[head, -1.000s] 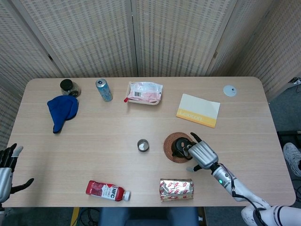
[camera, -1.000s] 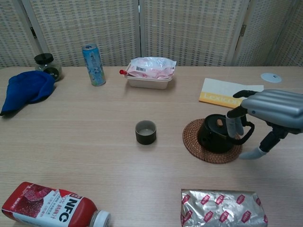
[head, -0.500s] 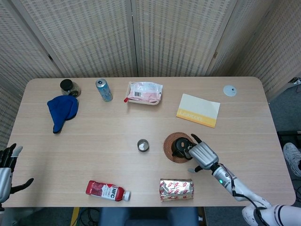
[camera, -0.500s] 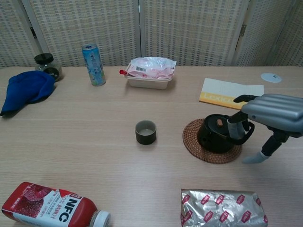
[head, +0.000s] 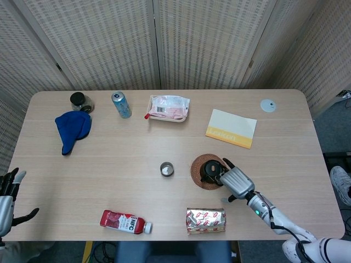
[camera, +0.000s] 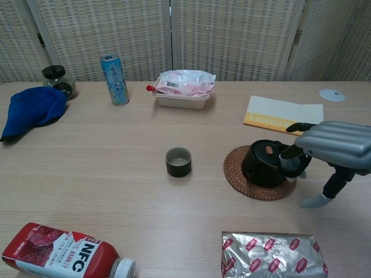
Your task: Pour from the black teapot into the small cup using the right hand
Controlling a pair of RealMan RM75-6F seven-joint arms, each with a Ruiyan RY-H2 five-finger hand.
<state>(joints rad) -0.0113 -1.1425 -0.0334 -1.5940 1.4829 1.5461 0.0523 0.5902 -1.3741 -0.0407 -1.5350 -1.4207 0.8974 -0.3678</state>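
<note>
Nearest the robot lie a foil pack (camera: 272, 253) and a red bottle (camera: 64, 255). Beyond them the right hand (camera: 334, 146) reaches the handle of the black teapot (camera: 265, 164), fingers (camera: 290, 155) hooked at the handle; whether they have closed firmly around it cannot be told. The teapot sits upright on a woven trivet (camera: 239, 179). The small cup (camera: 178, 161) stands well apart to its left. The left hand (head: 7, 197) hangs off the table edge, fingers spread, holding nothing. Judged progress: grasp under way; lifting, carrying and pouring remain.
</note>
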